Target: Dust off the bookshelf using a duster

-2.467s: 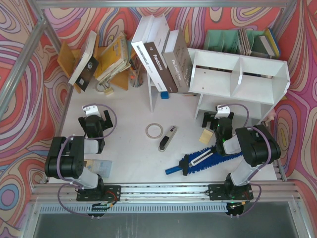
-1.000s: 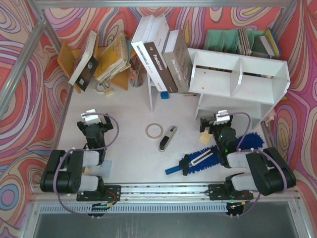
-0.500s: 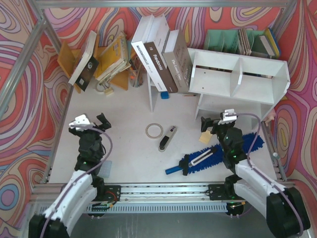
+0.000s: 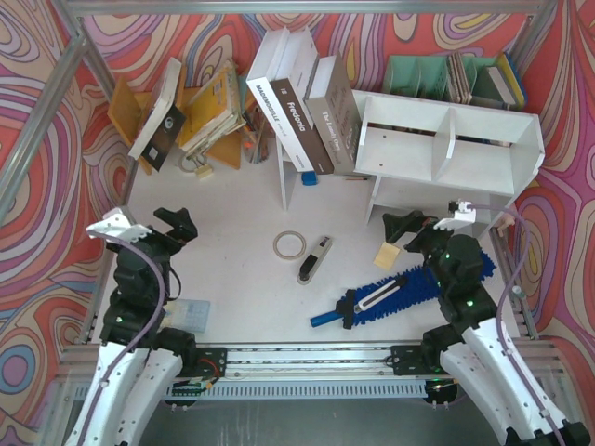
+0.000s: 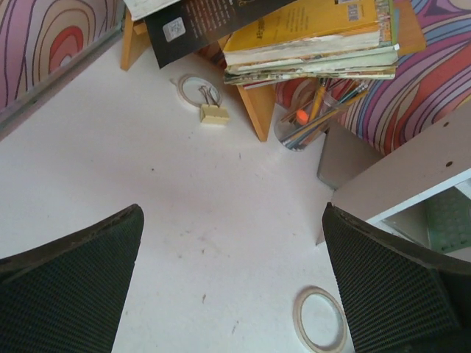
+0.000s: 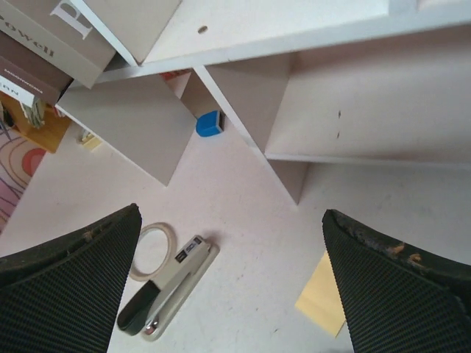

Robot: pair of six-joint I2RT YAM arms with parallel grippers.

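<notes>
Nearby, duster (image 4: 395, 293) near stapler (image 4: 314, 259) and tape ring (image 4: 276, 246), yellow note (image 4: 386, 256) before bookshelf (image 4: 437, 139).

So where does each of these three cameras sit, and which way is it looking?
Top external: fixed overhead behind the robot, looking down on the table, bookshelf and duster; left arm and right arm show.
Left wrist: on the left arm, looking down and forward at the tape ring and wooden book rack; its open left end effector fills the bottom corners.
Right wrist: on the right arm, facing the bookshelf's lower compartments and stapler; its open right end effector shows likewise.
Shared: the tape ring is in all three.
</notes>
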